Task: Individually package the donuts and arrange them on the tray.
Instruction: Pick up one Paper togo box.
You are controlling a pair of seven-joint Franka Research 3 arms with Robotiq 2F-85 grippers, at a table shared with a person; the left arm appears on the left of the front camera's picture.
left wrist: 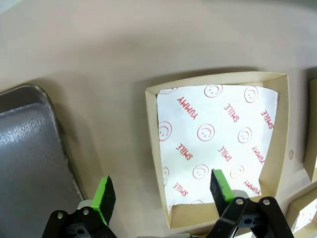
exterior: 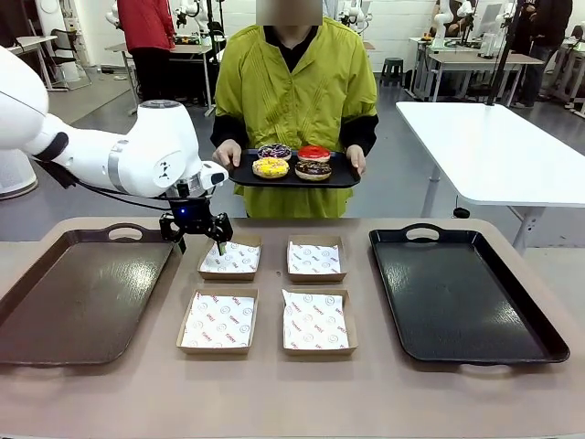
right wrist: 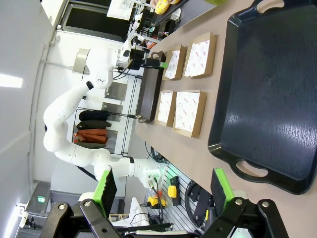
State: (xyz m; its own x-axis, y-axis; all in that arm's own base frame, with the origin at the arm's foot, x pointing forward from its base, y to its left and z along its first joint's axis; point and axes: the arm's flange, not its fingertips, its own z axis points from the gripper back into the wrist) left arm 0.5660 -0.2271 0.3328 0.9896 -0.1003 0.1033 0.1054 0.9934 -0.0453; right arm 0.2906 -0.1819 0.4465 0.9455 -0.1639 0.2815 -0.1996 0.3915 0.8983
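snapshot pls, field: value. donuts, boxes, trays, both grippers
donuts: yellow donut, red donut, chocolate donut, purple donut, all on the small black tray that the person holds at the far side
boxes: four, paper-lined, empty, two rows between the table trays
table trays: brown tray at the robot's left, large black tray at its right, both bare
left gripper: open, straddling the left wall of the far-left box
right gripper: open, holding nothing
packaged: none yet
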